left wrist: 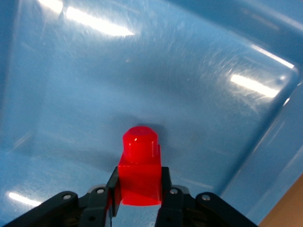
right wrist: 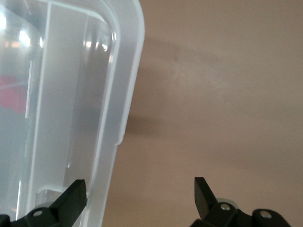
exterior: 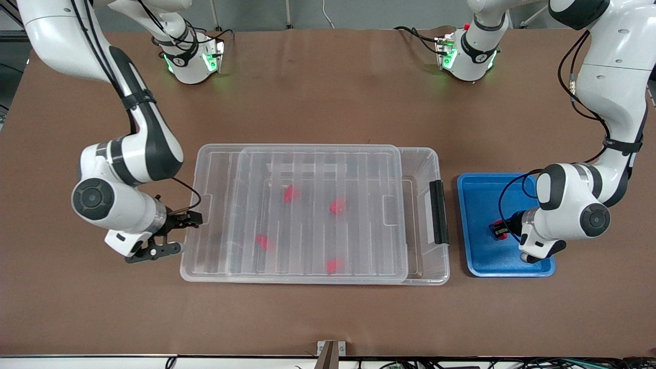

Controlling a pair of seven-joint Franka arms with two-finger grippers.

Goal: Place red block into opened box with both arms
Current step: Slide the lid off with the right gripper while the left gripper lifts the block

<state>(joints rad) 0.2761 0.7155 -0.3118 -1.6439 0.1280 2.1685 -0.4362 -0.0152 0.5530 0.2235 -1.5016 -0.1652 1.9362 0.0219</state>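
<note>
A small red block sits between the fingers of my left gripper, which is shut on it low inside the blue tray. The front view shows that gripper and block over the tray. The clear box lies mid-table. Its ribbed lid is slid toward the right arm's end, leaving a gap by the black latch bar. My right gripper stands open at the box's short edge. That edge runs between its fingers, close to one of them.
Several more red blocks lie in the box under the lid. The blue tray stands beside the box toward the left arm's end. Brown tabletop stretches nearer to the front camera. Both arm bases stand along the table's back edge.
</note>
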